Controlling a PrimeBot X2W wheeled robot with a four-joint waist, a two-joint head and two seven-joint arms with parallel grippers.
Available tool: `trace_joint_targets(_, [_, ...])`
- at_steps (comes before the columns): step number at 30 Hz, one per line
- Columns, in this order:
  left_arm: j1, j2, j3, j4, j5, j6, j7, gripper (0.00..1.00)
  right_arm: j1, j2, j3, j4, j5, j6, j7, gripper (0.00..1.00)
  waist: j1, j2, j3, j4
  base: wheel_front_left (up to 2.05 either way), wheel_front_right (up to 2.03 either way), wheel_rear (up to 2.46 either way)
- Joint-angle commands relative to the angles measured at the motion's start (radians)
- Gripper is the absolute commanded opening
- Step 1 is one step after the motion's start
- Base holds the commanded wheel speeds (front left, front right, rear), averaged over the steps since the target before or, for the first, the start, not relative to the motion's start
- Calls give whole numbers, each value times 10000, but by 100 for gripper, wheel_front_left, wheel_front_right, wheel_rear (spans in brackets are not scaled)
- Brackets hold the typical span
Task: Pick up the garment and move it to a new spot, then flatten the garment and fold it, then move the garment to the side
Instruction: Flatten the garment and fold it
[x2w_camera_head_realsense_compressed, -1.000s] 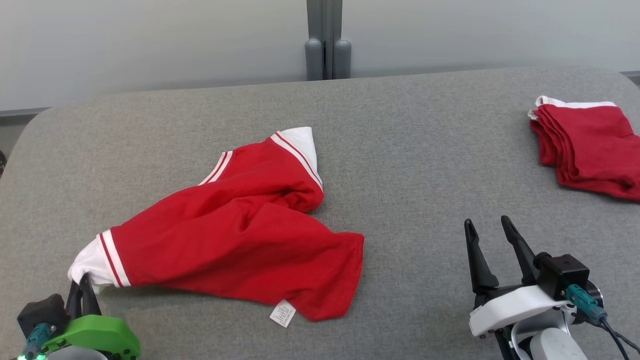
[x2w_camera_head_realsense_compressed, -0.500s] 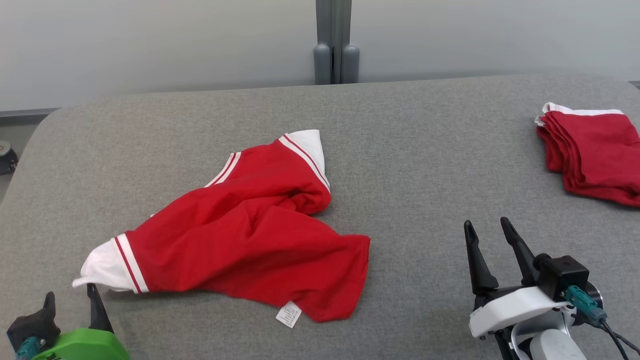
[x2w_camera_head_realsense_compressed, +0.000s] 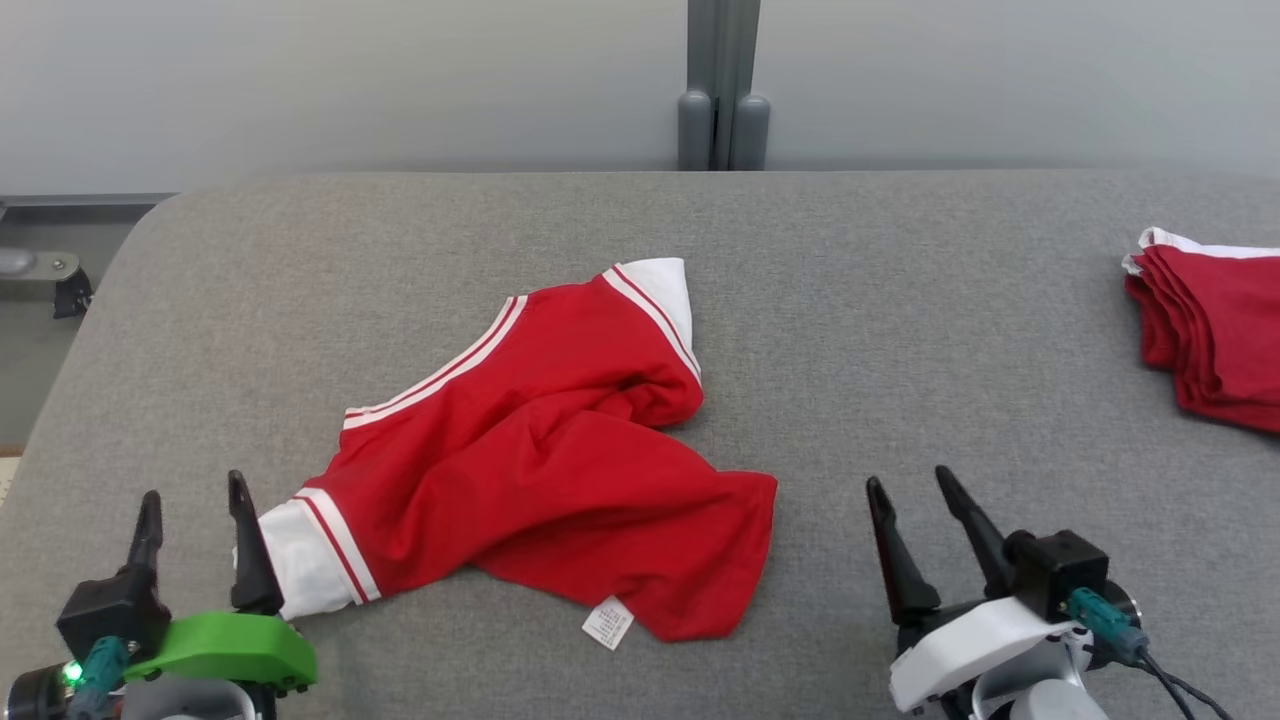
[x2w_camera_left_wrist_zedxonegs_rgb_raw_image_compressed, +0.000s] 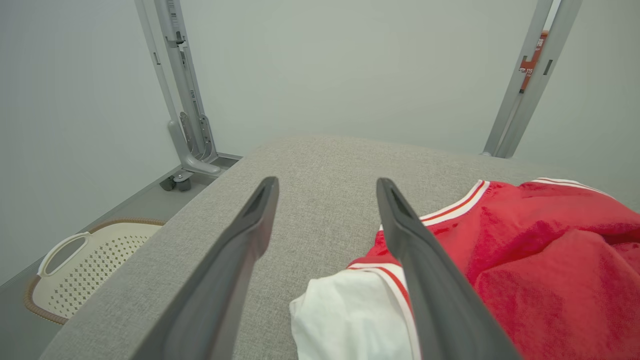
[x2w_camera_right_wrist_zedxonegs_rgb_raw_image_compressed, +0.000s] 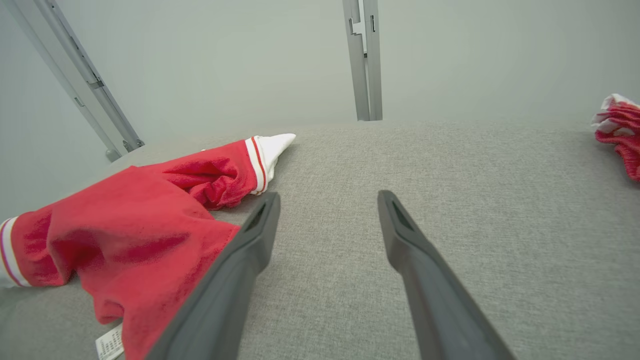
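One loose garment, one folded pile, one basket.

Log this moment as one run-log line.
stage: garment crumpled on table, unflattened | left gripper: open, beside white cuff | right gripper: open, clear of garment | folded red stack: table's far right

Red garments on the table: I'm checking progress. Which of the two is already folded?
The folded garment at the far right of the table, a neat layered stack; the middle garment lies crumpled and spread out.
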Motion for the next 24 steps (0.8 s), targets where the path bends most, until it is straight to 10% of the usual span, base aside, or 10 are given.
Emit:
trace_joint_targets(1, [-151,-128,-140,-77,142,-86,-4,100,-88,-13,282,205,134,-8,-31,100,0,0,47,195,0,0,0])
trace_joint_targets(20, [-722,-1642,-1451,201,777,-787,-4,100,-2410,-21,2833,4035,2198,-8,250,100,0,0,709,1620,0,0,0])
trace_joint_targets(21, [-725,-1664,-1449,208,791,-796,-4,100,-2518,-22,2865,4172,2264,-8,227,91,0,0,722,1654,0,0,0])
trace_joint_targets(23, [-720,-1713,-1435,227,822,-831,-4,100,-2787,-24,2833,4450,2298,-8,161,2,0,0,733,1718,0,0,0])
trace_joint_targets(24, [-711,-1738,-1424,235,856,-850,-4,100,-2918,-22,2766,4575,2304,-8,125,0,0,0,735,1739,0,0,0])
